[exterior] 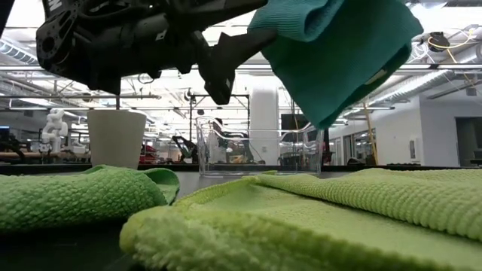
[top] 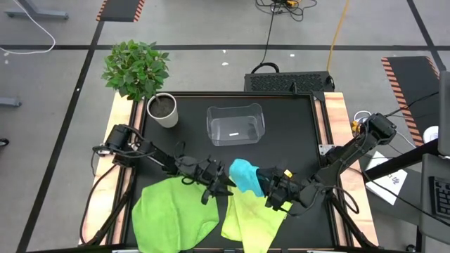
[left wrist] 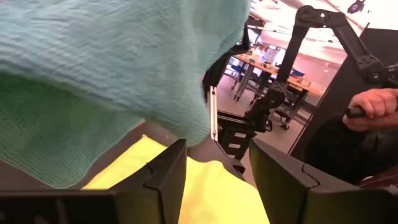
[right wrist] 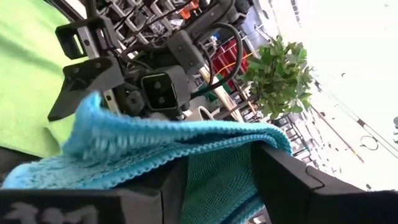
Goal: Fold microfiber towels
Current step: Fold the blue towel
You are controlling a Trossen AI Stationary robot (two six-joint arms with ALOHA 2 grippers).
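- We see the turquoise towel (top: 245, 175) lifted above the table (top: 295, 126), hanging between the two grippers near the front middle.
- The right gripper (top: 275, 193) has its fingers around one edge of this towel; in the right wrist view the blue cloth (right wrist: 186, 149) passes between the two dark fingers, so we judge that it is grasped.
- The left gripper (top: 218, 186) is just beside the other side of the towel. In the left wrist view its fingers stand apart and the gap between them looks empty, with the cloth above, so we read it as released, not holding.
- The bright green towel (top: 172, 211) lies on the table at the front left, flat but wrinkled, with one edge turned over in the low view.
- The pale yellow-green towel (top: 253, 221) lies at the front right, partly under the lifted one, also not neatly folded.
- The clear plastic bin (top: 235, 124) stands behind them and looks empty; a potted plant (top: 140, 77) is at the back left corner.
- Our judgement: the task is at an early stage. No towel shows a finished fold, and the turquoise one is only in hand, so three folds are left.
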